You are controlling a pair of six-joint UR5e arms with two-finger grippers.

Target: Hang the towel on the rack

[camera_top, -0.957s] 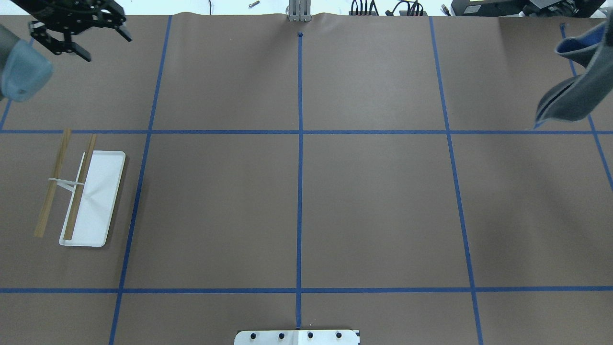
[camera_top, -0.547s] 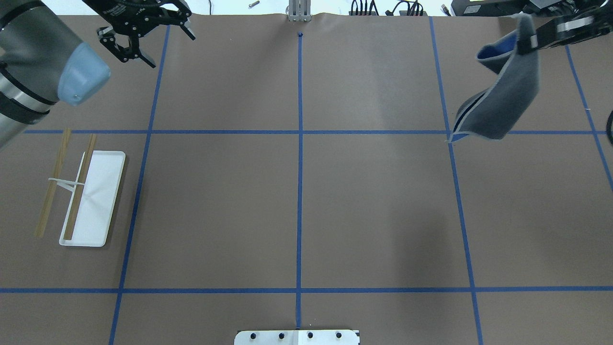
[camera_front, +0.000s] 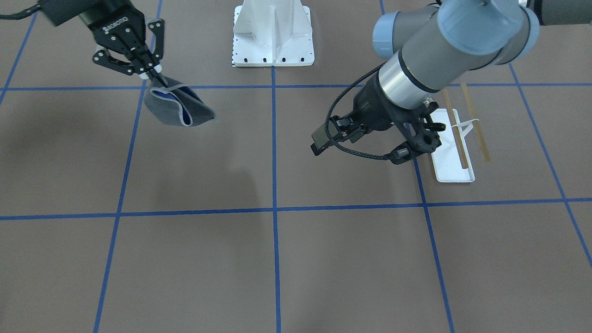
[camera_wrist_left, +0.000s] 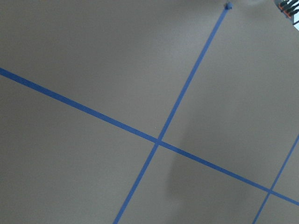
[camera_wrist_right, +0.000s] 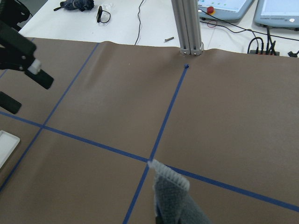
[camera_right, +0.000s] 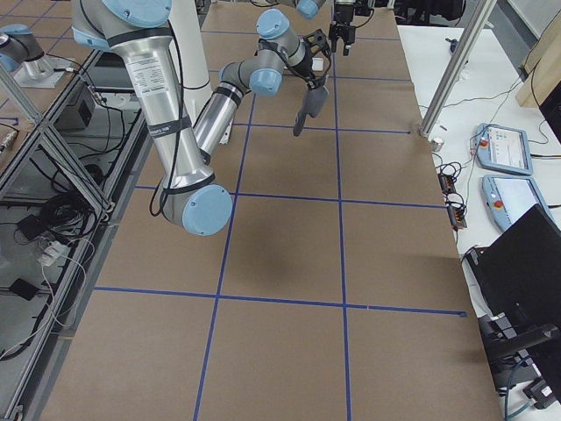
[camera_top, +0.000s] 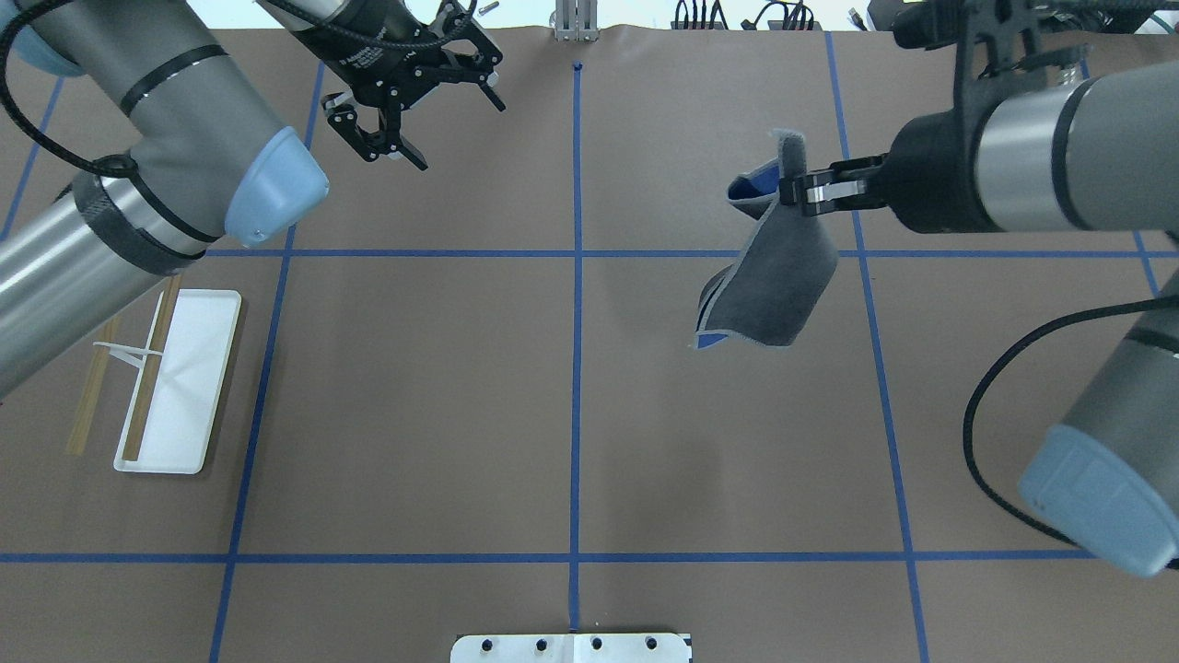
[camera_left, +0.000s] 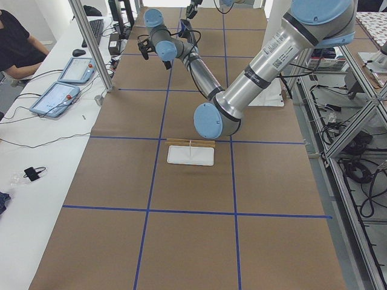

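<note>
The dark grey towel (camera_top: 769, 276), blue inside with light trim, hangs folded from my right gripper (camera_top: 790, 189), which is shut on its upper corner above the table right of centre. It also shows in the front view (camera_front: 173, 108) and as a grey tip in the right wrist view (camera_wrist_right: 175, 200). My left gripper (camera_top: 461, 138) is open and empty over the far part of the table, left of the centre line. The rack (camera_top: 198, 368), a white tray with two tan dowel bars (camera_top: 152, 368), stands at the left side, bare, partly under my left arm.
A white bolted pedestal (camera_front: 273, 32) stands at the robot's edge. An aluminium post (camera_top: 573, 23) rises at the far edge, centre. Blue tape lines (camera_top: 576, 368) grid the brown table cover. Tablets and cables lie beyond the far edge (camera_left: 60, 96).
My right gripper has carried the towel leftward from the far right corner toward the table's centre. My left arm has swung right along the far edge, gripper still open.
</note>
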